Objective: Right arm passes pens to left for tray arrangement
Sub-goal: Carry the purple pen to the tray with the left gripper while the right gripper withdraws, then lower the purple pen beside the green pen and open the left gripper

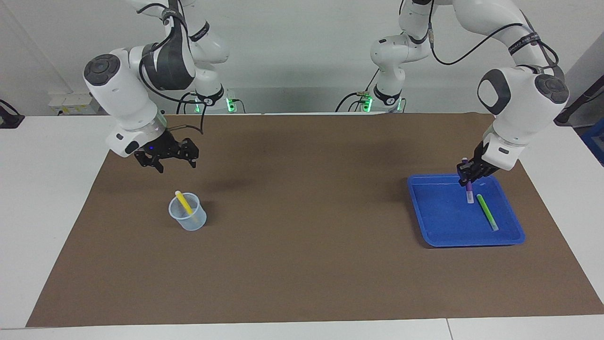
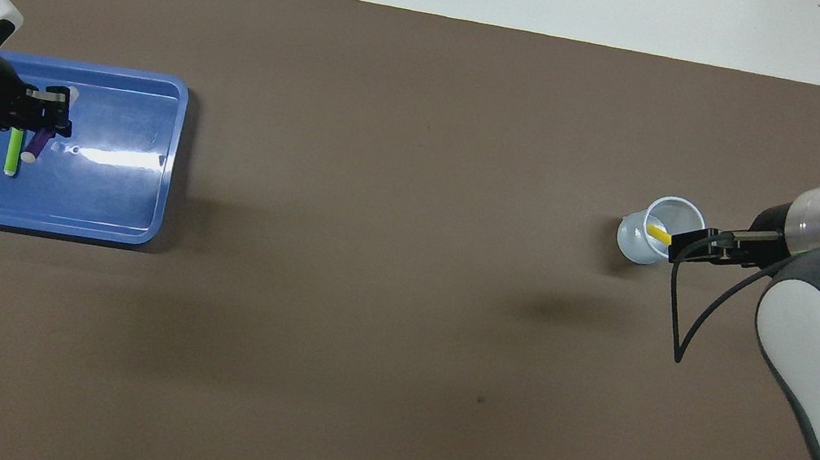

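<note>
Now: left pincer [image 1: 467, 174] clamped on purple pen [image 1: 469, 192], held steeply tilted over the blue tray [image 1: 439, 222], pale tip down, just beside the green pen [image 1: 486, 212] lying flat near the tray's edge at the left arm's end. Right pincer [image 1: 165, 158], fingers apart, hangs over the worktop near the clear cup [image 1: 188, 218] holding the yellow pen [image 1: 184, 202]. No legible writing.

At the left arm's end of the table mat [image 1: 302, 264] a tray [image 1: 439, 222] holds one pen [image 1: 487, 212] lying flat, a second pen [image 1: 469, 192] held in the air above it by the left gripper, while a cup [image 1: 188, 219] at the right arm's end holds a third pen [image 1: 183, 202] leaning.
</note>
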You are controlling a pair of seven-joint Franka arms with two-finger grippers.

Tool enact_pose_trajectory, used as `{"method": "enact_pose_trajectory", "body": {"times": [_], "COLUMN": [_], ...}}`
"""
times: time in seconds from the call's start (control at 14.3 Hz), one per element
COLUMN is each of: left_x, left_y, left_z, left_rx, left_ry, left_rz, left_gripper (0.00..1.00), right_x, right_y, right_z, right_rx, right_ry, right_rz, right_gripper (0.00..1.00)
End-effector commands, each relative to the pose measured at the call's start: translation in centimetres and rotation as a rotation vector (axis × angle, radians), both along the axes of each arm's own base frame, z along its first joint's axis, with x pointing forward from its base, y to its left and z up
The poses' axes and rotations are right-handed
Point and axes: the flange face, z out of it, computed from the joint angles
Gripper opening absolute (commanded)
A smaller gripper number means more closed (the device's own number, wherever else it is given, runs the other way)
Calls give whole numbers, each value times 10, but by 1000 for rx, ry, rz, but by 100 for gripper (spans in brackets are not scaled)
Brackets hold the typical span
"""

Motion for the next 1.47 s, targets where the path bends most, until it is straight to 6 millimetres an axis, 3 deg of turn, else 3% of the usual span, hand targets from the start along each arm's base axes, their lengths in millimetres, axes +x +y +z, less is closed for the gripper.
{"method": "enact_pose_trajectory", "body": {"times": [0.0,0.35,0.56,0.91,1.19,1.4], "left_x": [7,13,16,12,9,10], "left_y": [23,30,42,64,65,64], "left_z": [-26,-73,-113,-132,-139,-143], "left_rx": [30,59,51,50,52,52], "left_ry": [-33,-60,-71,-69,-88,-102], "left_rz": [-49,-65,-61,-55,-64,-59], "left_gripper": [0,0,0,0,0,0], "right_x": [-10,5,14,9,7,3], "right_y": [-19,-34,-36,-33,-29,-13], "right_z": [-16,-37,-38,-50,-54,-57], "right_rx": [-15,-17,-22,-31,-29,-25], "right_ry": [-3,-72,-123,-114,-103,-96], "right_rz": [63,97,98,261,287,432], "right_gripper": [100,100,99,99,99,100]}}
